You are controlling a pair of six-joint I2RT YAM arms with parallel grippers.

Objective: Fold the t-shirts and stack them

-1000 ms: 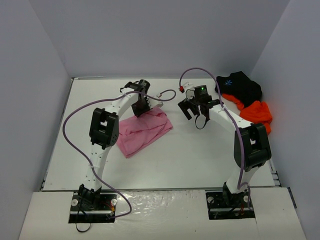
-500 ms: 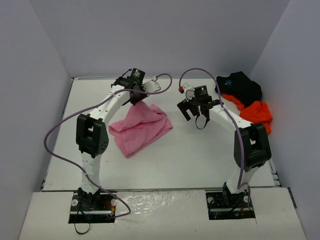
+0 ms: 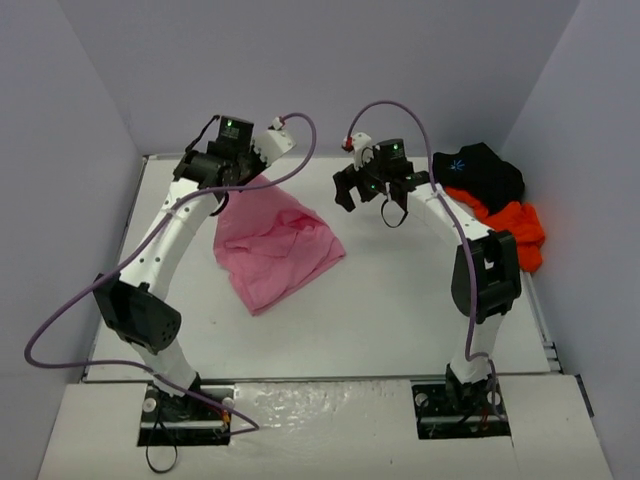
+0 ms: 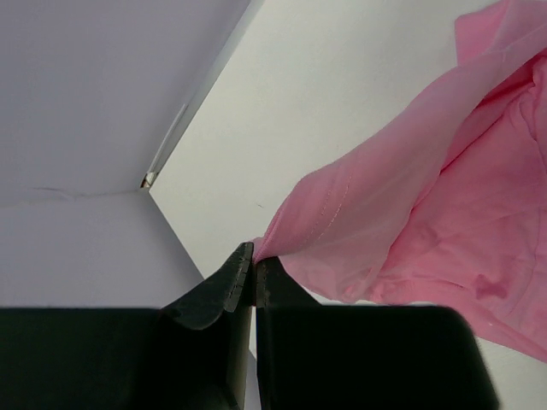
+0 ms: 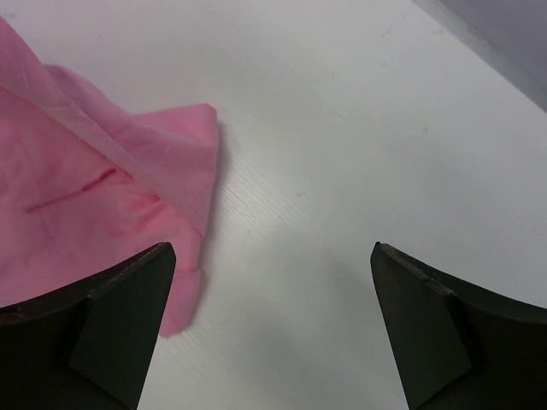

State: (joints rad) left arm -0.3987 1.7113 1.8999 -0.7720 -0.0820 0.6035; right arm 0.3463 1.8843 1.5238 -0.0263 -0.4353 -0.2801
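The pink t-shirt [image 3: 275, 250] lies crumpled left of the table's middle, with one edge pulled up toward the back left. My left gripper [image 3: 222, 188] is shut on that raised edge; in the left wrist view the fingertips [image 4: 254, 256] pinch a corner of the pink cloth [image 4: 427, 213]. My right gripper [image 3: 368, 200] hovers open near the back middle, right of the shirt. In its wrist view the gripper [image 5: 269, 252] holds nothing, and the shirt's far corner [image 5: 128, 188] lies by its left finger. The black t-shirt [image 3: 480, 170] and the orange t-shirt [image 3: 510, 225] are heaped at the back right.
Grey walls close in the white table [image 3: 400, 310] at the back and on both sides. The back-left wall corner [image 4: 149, 179] is close behind my left gripper. Purple cables [image 3: 300, 150] loop above both wrists.
My left gripper has swung back and to the left, lifting the pink shirt's edge and stretching the cloth out. My right gripper has moved back and left, closer to the shirt, staying open.
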